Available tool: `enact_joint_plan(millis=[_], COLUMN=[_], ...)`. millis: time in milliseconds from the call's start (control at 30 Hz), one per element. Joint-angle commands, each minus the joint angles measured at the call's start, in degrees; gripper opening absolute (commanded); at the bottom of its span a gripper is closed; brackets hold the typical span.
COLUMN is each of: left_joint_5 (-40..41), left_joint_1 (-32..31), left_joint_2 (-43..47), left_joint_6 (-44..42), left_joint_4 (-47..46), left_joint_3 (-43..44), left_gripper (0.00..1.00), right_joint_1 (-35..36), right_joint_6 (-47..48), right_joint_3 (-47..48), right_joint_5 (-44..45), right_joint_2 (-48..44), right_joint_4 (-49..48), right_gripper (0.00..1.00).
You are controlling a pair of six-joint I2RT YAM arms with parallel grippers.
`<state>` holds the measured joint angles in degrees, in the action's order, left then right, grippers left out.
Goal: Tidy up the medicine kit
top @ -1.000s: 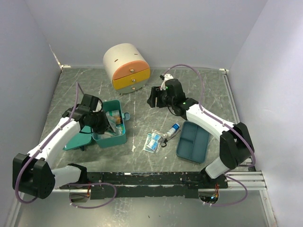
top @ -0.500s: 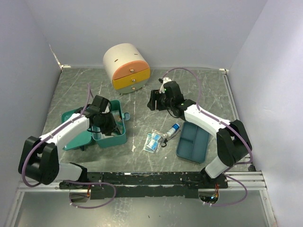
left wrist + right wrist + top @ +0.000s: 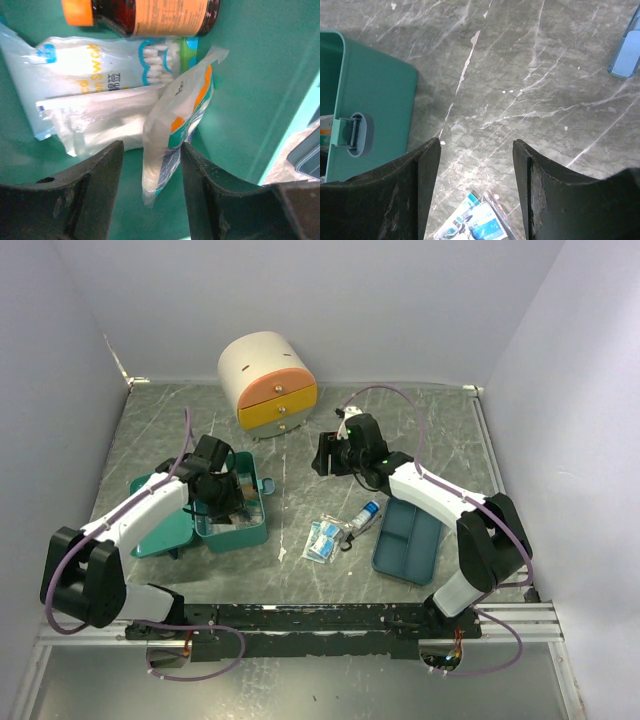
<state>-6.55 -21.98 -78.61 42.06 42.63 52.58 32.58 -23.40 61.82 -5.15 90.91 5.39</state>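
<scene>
The medicine kit (image 3: 240, 536) is a teal box standing open left of centre, its lid (image 3: 158, 532) lying flat to its left. My left gripper (image 3: 225, 505) reaches down inside it. In the left wrist view that gripper (image 3: 152, 200) is open, and a white, orange and teal packet (image 3: 175, 135) stands on end between the jaws with a gap on each side. Behind it lie a cotton swab bag (image 3: 95, 65) and a brown bottle (image 3: 150, 12). My right gripper (image 3: 325, 453) hangs open over bare table, right of the kit (image 3: 375, 105), with nothing between its fingers (image 3: 476, 165).
Blue and white packets (image 3: 325, 537) and a small blue-capped tube (image 3: 368, 512) lie on the table's middle. A dark-blue divided tray (image 3: 408, 538) sits at the right front. A cream cabinet (image 3: 267, 380) with orange and yellow drawers stands at the back.
My left gripper moved right into the kit, then opened and let go of the packet. The right arm has barely shifted.
</scene>
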Motion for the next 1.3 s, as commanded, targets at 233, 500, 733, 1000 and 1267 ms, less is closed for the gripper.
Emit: enact_joint_plan(millis=[233, 500, 733, 1000, 1267], left_joint_5=[9.43, 5.79, -4.38, -4.87, 3.02], left_joint_1=[-0.35, 1.32, 1.24, -0.24, -1.07], left_joint_2=[2.12, -1.95, -1.16, -4.27, -5.79], left_joint_6=[-3.92, -13.06, -10.94, -7.23, -2.34], left_joint_4=[5.81, 11.98, 4.54, 1.76, -1.03], left_joint_3=[3.65, 15.78, 10.7, 5.53, 2.2], left_gripper=[0.43, 0.4, 0.31, 0.43, 0.52], right_joint_1=[-0.23, -0.23, -0.23, -0.23, -0.25], right_joint_6=[0.05, 0.22, 0.22, 0.2, 0.39], right_joint_3=[-0.26, 0.23, 0.52, 0.74, 1.17], right_joint_5=[0.44, -0.73, -0.18, -0.11, 0.23], right_joint_2=[0.56, 0.56, 0.93, 1.93, 2.67], right_joint_4=[-1.74, -1.62, -1.35, -1.33, -1.26], right_gripper=[0.59, 0.59, 0.59, 0.59, 0.59])
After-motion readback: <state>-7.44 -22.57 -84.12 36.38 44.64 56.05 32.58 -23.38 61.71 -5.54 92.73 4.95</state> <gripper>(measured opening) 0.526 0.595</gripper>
